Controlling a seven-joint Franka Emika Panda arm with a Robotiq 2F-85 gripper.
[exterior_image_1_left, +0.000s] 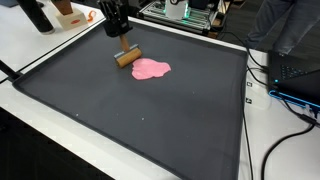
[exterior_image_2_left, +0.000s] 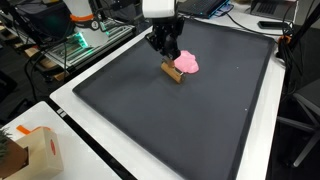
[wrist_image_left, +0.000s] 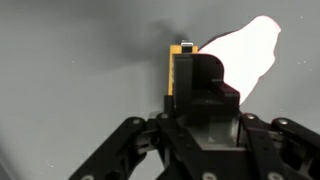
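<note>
Claw down over a wooden roller, on the side of the pink patch toward the mat's far rim. Fingers narrow-set, tips around the upper end of the roller's handle. Clamped on the roller's handle, not only touching it.

In the wrist view, roller straight ahead of the claw, just left of the pink patch and partly hidden by one dark finger. Long axis running away from the camera, roughly in line with the wrist.

In both exterior views, roller lying flat, not on end, long axis slanting along the edge of the pink patch. Touching the patch or just beside it: too close to separate. No sideways offset between claw and roller, so the governing relation is judged to be the roller's long axis against the line of the fingers, not reach. Single arm only.

Under the pink patch, a black mat: matte, flat, raised border, a few pale specks. Beneath the mat, a white counter.

Beyond the pink patch, past the mat's rim: an open-frame device with a green glow, a dark bottle, an orange object. Well apart from the pink patch, a cardboard box and loose cables.
</note>
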